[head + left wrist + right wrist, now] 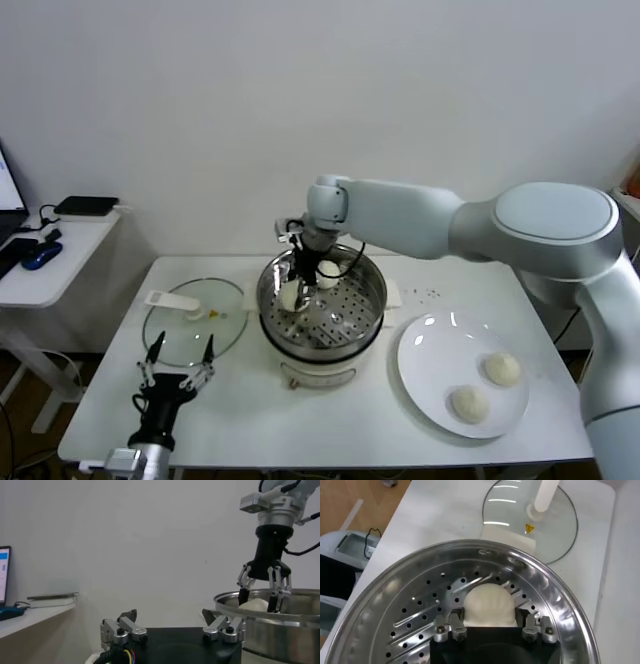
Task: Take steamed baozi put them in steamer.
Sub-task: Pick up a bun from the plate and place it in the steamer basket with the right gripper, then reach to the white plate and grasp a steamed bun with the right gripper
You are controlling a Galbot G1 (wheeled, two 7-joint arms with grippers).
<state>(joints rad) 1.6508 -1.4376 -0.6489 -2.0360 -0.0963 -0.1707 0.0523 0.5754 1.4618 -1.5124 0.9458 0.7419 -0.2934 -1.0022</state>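
So, right pincer [296, 290] down inside the steamer [372, 290], clamped on one steamed baozi [290, 295] (fingers hugging both sides of the bun in the right wrist view [489, 605]), close to the pot's left wall and low over the perforated tray. Can't tell whether that bun touches the tray or hangs just above it. Second baozi [328, 273] already sitting in the steamer, toward the back, just beside the pincer. Two more buns on the white plate [425, 365] to the right of the pot: one nearer the front edge [469, 404], one a bit further back [502, 369], apart from each other. Glass lid [180, 335] with its white handle lying flat on the surface [330, 420], left of the steamer. Left pincer [177, 372] parked high at the front left, over the near edge of the lid, fingers spread wide and gripping nothing (same story in the left wrist view [172, 627]).
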